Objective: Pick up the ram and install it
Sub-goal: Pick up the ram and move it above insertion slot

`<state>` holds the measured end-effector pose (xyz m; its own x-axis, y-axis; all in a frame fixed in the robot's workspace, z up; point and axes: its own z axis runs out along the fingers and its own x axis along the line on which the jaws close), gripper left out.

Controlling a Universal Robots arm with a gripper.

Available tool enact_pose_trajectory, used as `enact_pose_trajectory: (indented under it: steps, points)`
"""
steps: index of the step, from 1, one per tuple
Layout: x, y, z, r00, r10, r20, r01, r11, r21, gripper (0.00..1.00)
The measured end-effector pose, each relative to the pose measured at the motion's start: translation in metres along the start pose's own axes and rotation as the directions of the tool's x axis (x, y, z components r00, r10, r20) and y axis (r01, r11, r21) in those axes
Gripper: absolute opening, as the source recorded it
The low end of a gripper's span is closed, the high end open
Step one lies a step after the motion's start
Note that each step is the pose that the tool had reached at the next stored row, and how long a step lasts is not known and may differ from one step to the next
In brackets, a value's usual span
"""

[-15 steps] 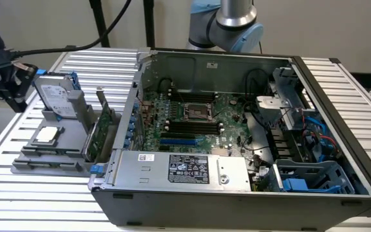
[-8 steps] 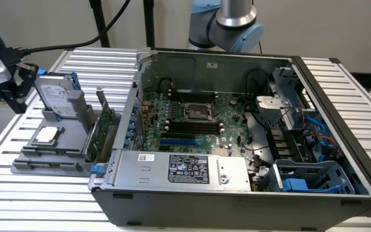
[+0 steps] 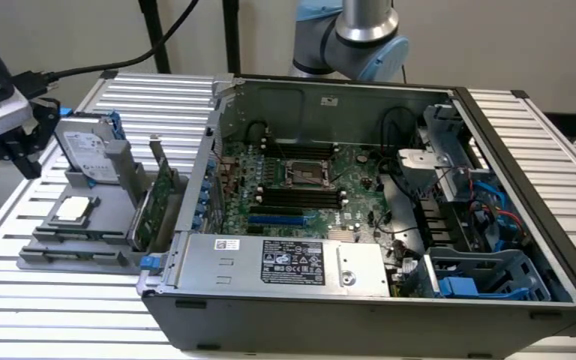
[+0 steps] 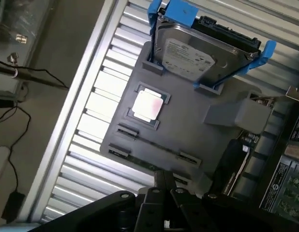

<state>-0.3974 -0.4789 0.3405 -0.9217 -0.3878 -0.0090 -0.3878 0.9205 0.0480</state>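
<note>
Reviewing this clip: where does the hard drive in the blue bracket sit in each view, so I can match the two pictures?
Exterior view: the hard drive stands on edge at the exterior view's left, on the grey holder outside the computer case.
Wrist view: the hard drive stands in its blue bracket at one end of the grey holder.
Shared landmark: the square silver processor chip, lying on the holder beside the drive.

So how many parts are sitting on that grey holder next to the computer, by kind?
Hard drive: 1
Processor chip: 1
Expansion card: 1
Ram sticks, seen edge-on: 2
Total: 5
</note>
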Motion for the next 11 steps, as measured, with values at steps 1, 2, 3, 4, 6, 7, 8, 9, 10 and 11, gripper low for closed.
enact_pose_trajectory:
  steps: [1,2,3,4,6,7,8,9,10,11]
  points:
    - [0.0,0.0,0.0006,0.9998,-0.02,-0.001,0.02,0.9998,-0.0002,0.0]
    - [0.0,-0.0001,0.0011,0.9993,-0.038,-0.0018,0.038,0.9993,-0.0004,0.0]
    - [0.0,-0.0001,0.0017,0.9984,-0.056,-0.0026,0.056,0.9985,-0.0006,0.0]
    - [0.0,-0.0001,0.0023,0.9972,-0.074,-0.0035,0.074,0.9972,-0.0008,0.0]
    - [0.0,-0.0002,0.0036,0.9939,-0.11,-0.0052,0.11,0.9939,-0.0013,0.0]
    - [0.0001,-0.0002,0.0042,0.9918,-0.128,-0.006,0.128,0.9918,-0.0015,0.0]
    - [0.0001,-0.0002,0.0049,0.9893,-0.145,-0.0069,0.145,0.9894,-0.0018,0.0]
    - [0.0001,-0.0003,0.0056,0.9864,-0.164,-0.0078,0.164,0.9864,-0.0021,0.0]
    - [0.0001,-0.0003,0.0062,0.9833,-0.182,-0.0086,0.182,0.9833,-0.0024,0.0]
    - [0.0001,-0.0003,0.0068,0.9798,-0.2,-0.0094,0.2,0.9799,-0.0027,0.0]
